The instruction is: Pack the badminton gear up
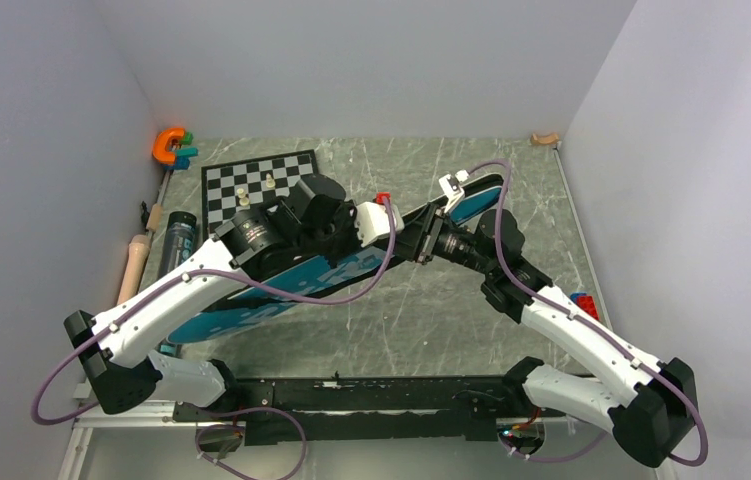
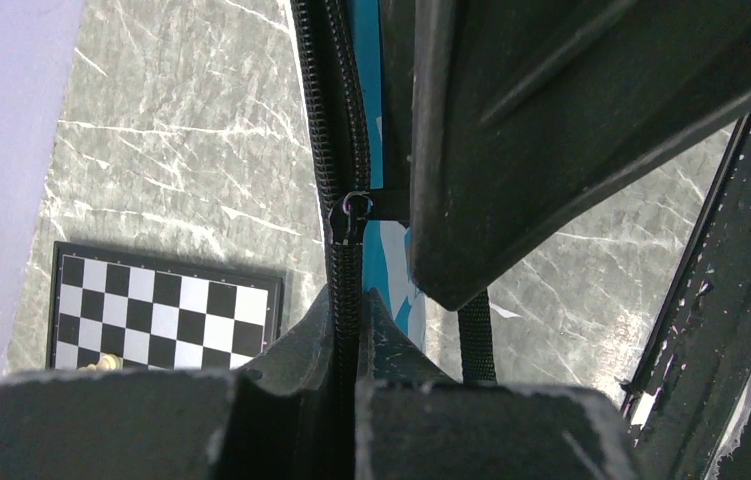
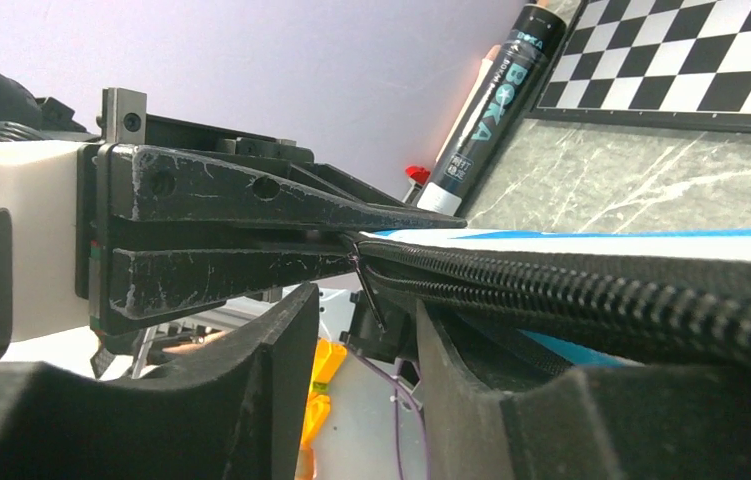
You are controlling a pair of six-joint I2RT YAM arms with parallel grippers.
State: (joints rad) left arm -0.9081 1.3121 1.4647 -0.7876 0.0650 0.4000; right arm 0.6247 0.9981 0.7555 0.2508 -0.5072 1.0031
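Observation:
The blue racket-shaped bag [image 1: 251, 305] lies slanted across the table, with its far end raised between both arms. My left gripper [image 1: 398, 232] is shut on the bag's black zipper edge [image 2: 346, 120]; in the left wrist view its jaws [image 2: 361, 300] pinch the zipper just below the slider [image 2: 349, 215]. My right gripper [image 1: 428, 243] faces it from the right. In the right wrist view it [image 3: 366, 305] stands open, and the thin zipper pull [image 3: 366, 290] hangs just above the gap, ungripped. The long black tube [image 1: 179, 238] lies at the left wall. Rackets and shuttlecocks are out of view.
A black-and-white chessboard [image 1: 251, 185] with small pale pieces lies at the back left, behind the left arm. An orange clamp [image 1: 169, 145] sits in the back left corner. A beige wooden handle [image 1: 136, 265] lies along the left wall beside the tube. A small red-and-blue object [image 1: 583, 300] sits at the right edge.

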